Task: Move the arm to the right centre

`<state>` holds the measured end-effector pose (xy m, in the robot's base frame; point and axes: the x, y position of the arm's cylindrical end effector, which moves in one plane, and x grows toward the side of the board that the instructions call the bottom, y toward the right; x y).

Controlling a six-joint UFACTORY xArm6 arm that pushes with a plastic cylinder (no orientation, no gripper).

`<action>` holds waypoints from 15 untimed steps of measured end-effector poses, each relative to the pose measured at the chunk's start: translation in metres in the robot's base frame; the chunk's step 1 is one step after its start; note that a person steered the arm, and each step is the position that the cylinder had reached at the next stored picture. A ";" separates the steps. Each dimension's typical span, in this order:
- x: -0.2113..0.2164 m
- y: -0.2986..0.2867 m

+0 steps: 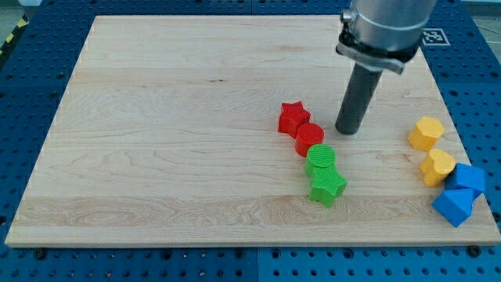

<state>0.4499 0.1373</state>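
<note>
My tip rests on the wooden board, right of centre. A red star lies to its left, with a red round block touching the star's lower right. Below them a green round block and a green star continue the chain downward. My tip stands about a block's width to the right of the red round block, not touching it. At the view's right edge are a yellow hexagon-like block, a yellow block below it, and two blue blocks.
The board sits on a blue perforated table. The arm's grey body comes down from the view's top right. A marker tag lies beside the board's top right corner.
</note>
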 end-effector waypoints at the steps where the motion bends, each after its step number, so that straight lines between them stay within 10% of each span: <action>1: 0.005 0.010; 7: 0.169 0.042; 10: 0.169 0.040; 15: -0.004 -0.019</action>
<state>0.4459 0.1182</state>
